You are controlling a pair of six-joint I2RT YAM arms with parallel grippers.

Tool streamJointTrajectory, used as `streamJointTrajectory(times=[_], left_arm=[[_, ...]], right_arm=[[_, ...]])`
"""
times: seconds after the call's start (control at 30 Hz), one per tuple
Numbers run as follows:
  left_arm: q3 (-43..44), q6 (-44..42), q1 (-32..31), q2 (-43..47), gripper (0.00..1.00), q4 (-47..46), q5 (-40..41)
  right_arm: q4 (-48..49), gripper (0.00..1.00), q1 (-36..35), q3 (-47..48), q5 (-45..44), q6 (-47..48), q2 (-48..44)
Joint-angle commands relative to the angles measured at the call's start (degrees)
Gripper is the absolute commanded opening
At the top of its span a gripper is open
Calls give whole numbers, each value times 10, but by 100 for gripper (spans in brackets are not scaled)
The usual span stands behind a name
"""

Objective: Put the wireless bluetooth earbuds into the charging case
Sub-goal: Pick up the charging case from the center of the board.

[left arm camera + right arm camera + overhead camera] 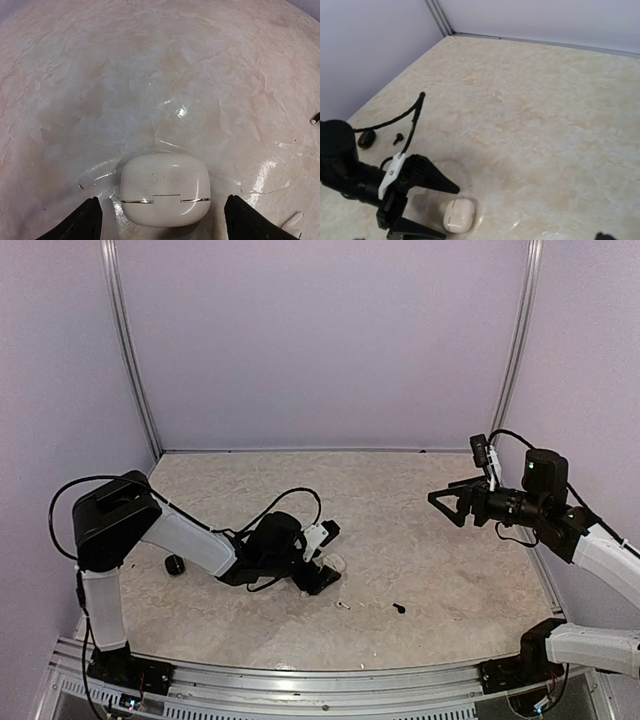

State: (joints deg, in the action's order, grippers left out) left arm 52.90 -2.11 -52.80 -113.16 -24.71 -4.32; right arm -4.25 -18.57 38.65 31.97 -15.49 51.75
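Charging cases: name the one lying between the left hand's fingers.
The white charging case, closed, between the open fingers of the left hand, touching neither. The black charging case lies apart, beside the left arm.

the table (pixel 420 540) is cream and beige, with a cloudy marbled pattern and pale shiny patches. the white case (pixel 165 190) is glossy off-white, with a thin gold line along its seam. the black case (pixel 174 564) is plain black. the white earbud (pixel 344 605) has dark marks and the black earbud (pixel 399 608) has a pale silvery tip. the walls (pixel 320 340) are pale lilac. the left arm (pixel 190 540) and right arm (pixel 612 562) have white shells and black joints.
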Motion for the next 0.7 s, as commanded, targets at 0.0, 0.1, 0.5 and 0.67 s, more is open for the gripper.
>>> streamJointTrajectory(times=[0.0, 0.1, 0.5, 0.67], left_arm=[[28, -29, 3, -21, 84, 7, -1], [40, -46, 3, -27, 81, 22, 8], [51, -64, 5, -39, 63, 36, 22], [61, -44, 6, -22, 54, 53, 14]], right_arm=[[13, 100, 5, -11, -35, -4, -14], [14, 99, 5, -12, -48, -10, -15], [-18, 100, 5, 16, -71, 11, 4], [-21, 100, 5, 10, -53, 57, 2]])
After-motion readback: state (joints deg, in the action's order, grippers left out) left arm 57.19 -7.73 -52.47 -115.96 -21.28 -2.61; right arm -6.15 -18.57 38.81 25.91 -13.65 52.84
